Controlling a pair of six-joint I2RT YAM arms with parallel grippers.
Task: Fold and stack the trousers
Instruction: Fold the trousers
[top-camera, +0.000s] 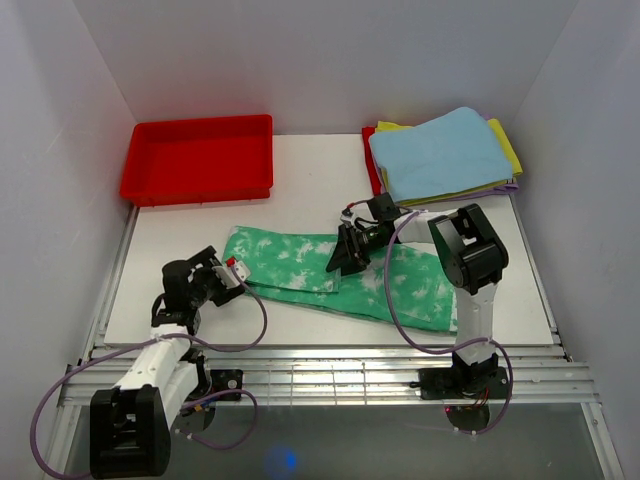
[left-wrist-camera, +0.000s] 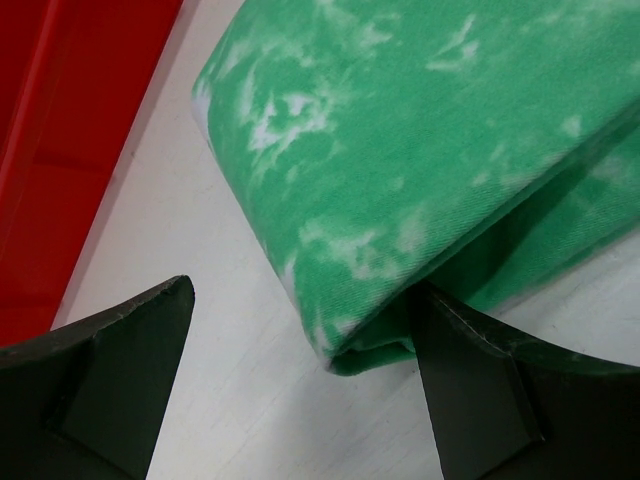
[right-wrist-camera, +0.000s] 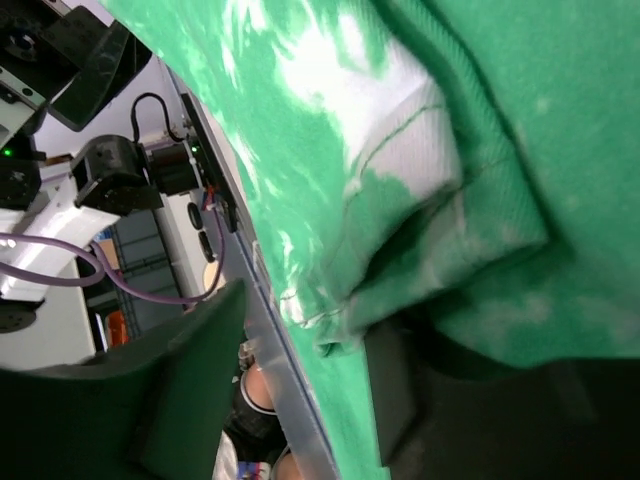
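Trousers (top-camera: 330, 275) lie as one long green band across the middle of the worktop (top-camera: 300, 190), running from centre left down toward the lower right of the top view. The band looks narrow enough that the legs are probably already laid one over the other, and the left wrist view shows a doubled, rolled-over edge at its left end. By that reading the lengthwise fold is done, and a first crosswise fold is laid at the left end, while the stacking is not yet done. The left gripper (top-camera: 232, 272) sits at that left end with its fingers (left-wrist-camera: 130, 350) spread wide; one is clear of the cloth over bare worktop and the other is right against the folded corner, gripping nothing. The right gripper (top-camera: 342, 262) is low over the middle of the band. Its fingers (right-wrist-camera: 180, 390) look apart, with a loose hem draped over the far one, though the cloth hides whether that finger has any hold. An empty red tray (top-camera: 200, 158) stands at the upper left, well apart from the trousers. At the upper right, a light blue cloth (top-camera: 440, 150) tops a pile that includes a yellow cloth (top-camera: 508, 145), and the right arm's elbow is near it. Nothing lies on the trousers, but the right arm stands across their lower-right part and could hinder folding that end over.
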